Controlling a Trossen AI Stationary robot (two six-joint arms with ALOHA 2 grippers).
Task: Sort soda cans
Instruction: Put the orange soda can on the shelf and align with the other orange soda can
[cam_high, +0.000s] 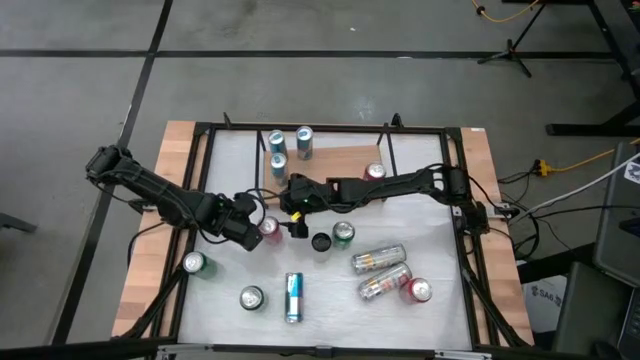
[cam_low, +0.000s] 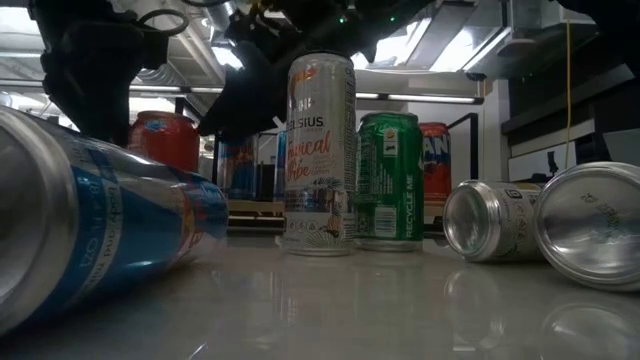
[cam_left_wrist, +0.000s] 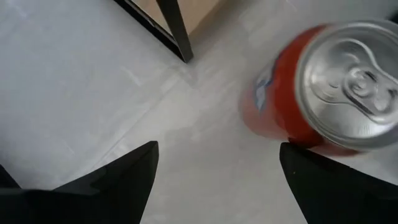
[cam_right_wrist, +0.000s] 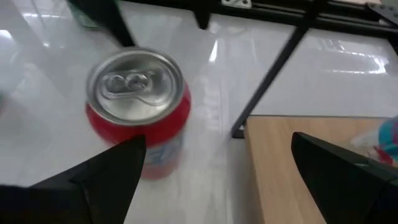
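red can between both open grippers, black can and green can nearby

Robotics lab or workshop, not a home. Grey concrete floor with dark seam lines. Wooden bench topped with a white sheet, boxed in by a black metal frame that carries two dark robot arms. Yellow cable and a plug strip on the floor off the bench's right edge, black stand legs beyond the far edge. From bench height: exposed ceiling with bright strip lights.
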